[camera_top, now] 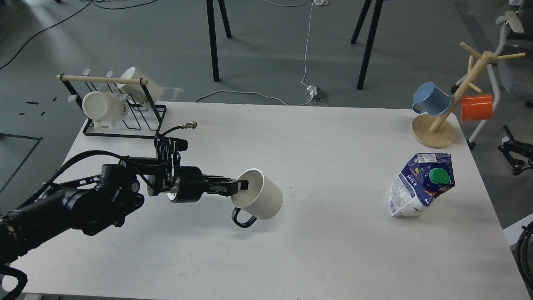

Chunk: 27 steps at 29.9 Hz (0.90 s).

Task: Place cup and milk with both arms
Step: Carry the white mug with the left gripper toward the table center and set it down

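My left gripper point(240, 186) is shut on the rim of the cup point(262, 201), a cream-white mug with a black loop handle hanging below. The cup lies tipped on its side, mouth toward the arm, held just above the middle of the white table point(316, 137). The milk point(420, 184), a dented blue and white carton with a green cap, stands leaning at the right side of the table, far from the cup. My right gripper is out of view; only dark parts show at the right edge.
A black wire rack point(120, 110) with two white mugs stands at the back left corner. A wooden mug tree point(452, 104) holding a blue mug point(431, 99) and an orange mug point(476, 108) stands at the back right.
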### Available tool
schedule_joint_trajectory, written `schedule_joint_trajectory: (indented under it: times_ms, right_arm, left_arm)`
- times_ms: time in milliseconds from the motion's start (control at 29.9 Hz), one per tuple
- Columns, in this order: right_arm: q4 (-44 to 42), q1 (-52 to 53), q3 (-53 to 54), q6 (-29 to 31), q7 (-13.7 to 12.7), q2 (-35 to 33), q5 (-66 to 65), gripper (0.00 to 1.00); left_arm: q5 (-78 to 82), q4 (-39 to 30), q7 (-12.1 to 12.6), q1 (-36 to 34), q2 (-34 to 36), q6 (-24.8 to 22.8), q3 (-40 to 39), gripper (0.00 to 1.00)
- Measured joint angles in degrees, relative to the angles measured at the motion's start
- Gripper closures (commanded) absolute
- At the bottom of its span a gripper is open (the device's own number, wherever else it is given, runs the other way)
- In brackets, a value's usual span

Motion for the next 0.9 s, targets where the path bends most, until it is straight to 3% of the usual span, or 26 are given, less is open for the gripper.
schedule_joint_trajectory:
  times_ms: [568, 736, 903]
  right_arm:
    - [0.1, -0.1, -0.4, 0.0, 0.0, 0.1, 0.0, 0.02]
    - [0.1, -0.2, -0.8, 0.0, 0.0, 0.1, 0.0, 0.02]
    - [0.2, -0.6, -0.9, 0.0, -0.1, 0.1, 0.1, 0.02]
  left_arm:
    - [0.4, 1.4, 0.0, 0.3, 0.5, -0.1, 0.5, 0.78]
    - [0.3, 1.4, 0.0, 0.3, 1.2, -0.3, 0.5, 0.65]
    - [0.0, 1.3, 0.0, 0.3, 1.7, -0.6, 0.5, 0.44]
